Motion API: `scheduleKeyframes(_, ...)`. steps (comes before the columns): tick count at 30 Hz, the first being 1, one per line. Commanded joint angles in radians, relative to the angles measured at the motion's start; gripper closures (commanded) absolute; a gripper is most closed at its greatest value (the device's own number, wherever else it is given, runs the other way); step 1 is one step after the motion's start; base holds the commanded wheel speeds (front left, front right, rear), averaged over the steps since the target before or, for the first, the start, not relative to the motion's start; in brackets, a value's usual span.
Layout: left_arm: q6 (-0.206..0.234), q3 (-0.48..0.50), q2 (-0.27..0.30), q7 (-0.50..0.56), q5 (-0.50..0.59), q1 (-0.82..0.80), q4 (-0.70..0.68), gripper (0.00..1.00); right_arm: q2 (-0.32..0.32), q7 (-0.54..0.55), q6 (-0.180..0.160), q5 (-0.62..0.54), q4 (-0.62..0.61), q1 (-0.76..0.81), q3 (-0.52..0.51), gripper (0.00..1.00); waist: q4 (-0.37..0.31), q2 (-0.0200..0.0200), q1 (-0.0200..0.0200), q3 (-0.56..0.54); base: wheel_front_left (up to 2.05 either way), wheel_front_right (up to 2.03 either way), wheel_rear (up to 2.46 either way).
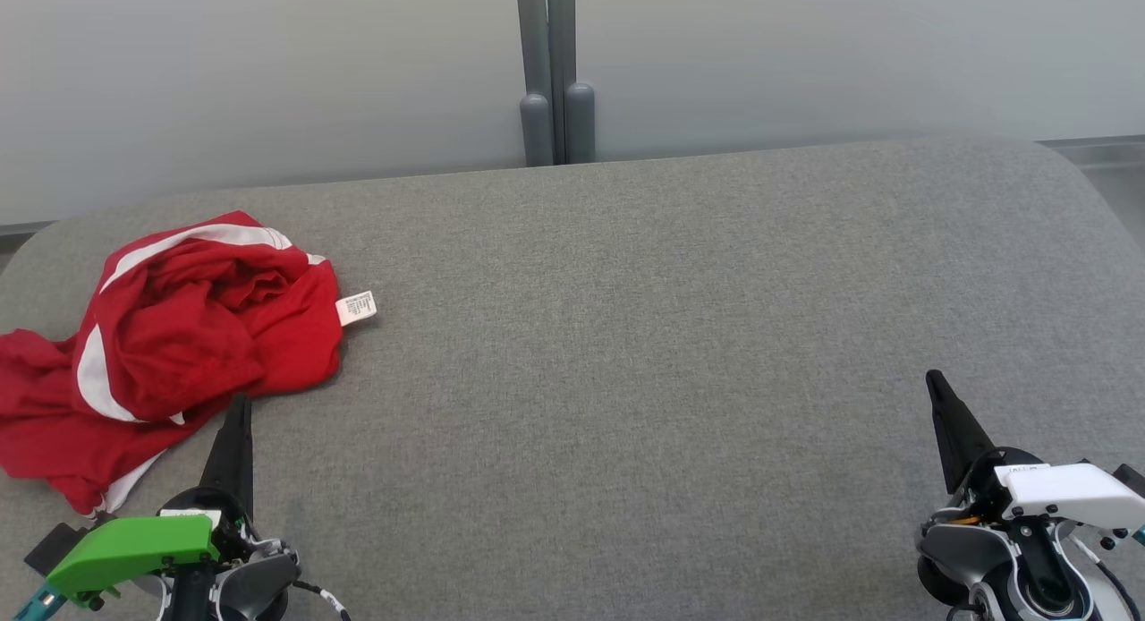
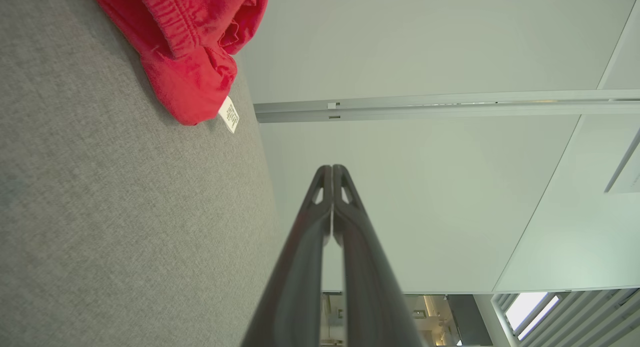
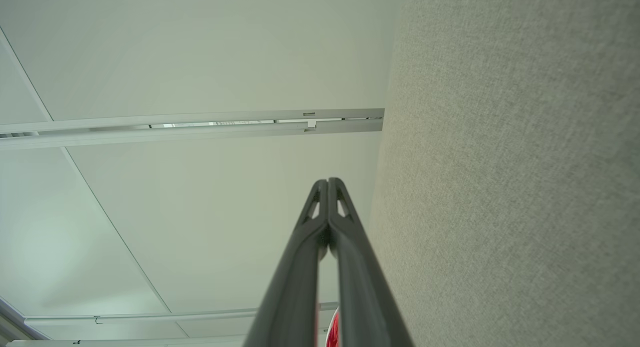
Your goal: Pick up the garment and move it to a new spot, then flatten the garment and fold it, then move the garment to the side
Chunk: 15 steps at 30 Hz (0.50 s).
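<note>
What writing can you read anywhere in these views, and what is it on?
Care tag on the red garment: rows of fine print, too small to read in the head view or the left wrist view.
White cover at the right wrist: a faint dark marking, too blurred to read.
No text in these views can be quoted.

A grey fabric surface is seen; a crumpled red garment is heaped at its left, white tag exposed.
</note>
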Motion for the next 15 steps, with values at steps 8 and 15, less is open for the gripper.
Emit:
scheduleKeyframes(8, -0.006, 0.002, 0.003, 0.002, 0.003, -0.011, -0.002, 1.00, -0.005, -0.001, 0.001, 0.008, -0.004, -0.009, 0.001, 1.00, 0.000, -0.0001, 0.0000, 0.000, 0.00, 0.00, 0.00)
scheduleKeyframes(15, -0.006, 0.002, 0.003, 0.002, 0.003, -0.011, -0.002, 1.00, -0.005, -0.001, 0.001, 0.008, -0.004, -0.009, 0.001, 1.00, 0.000, -0.0001, 0.0000, 0.000, 0.00, 0.00, 0.00)
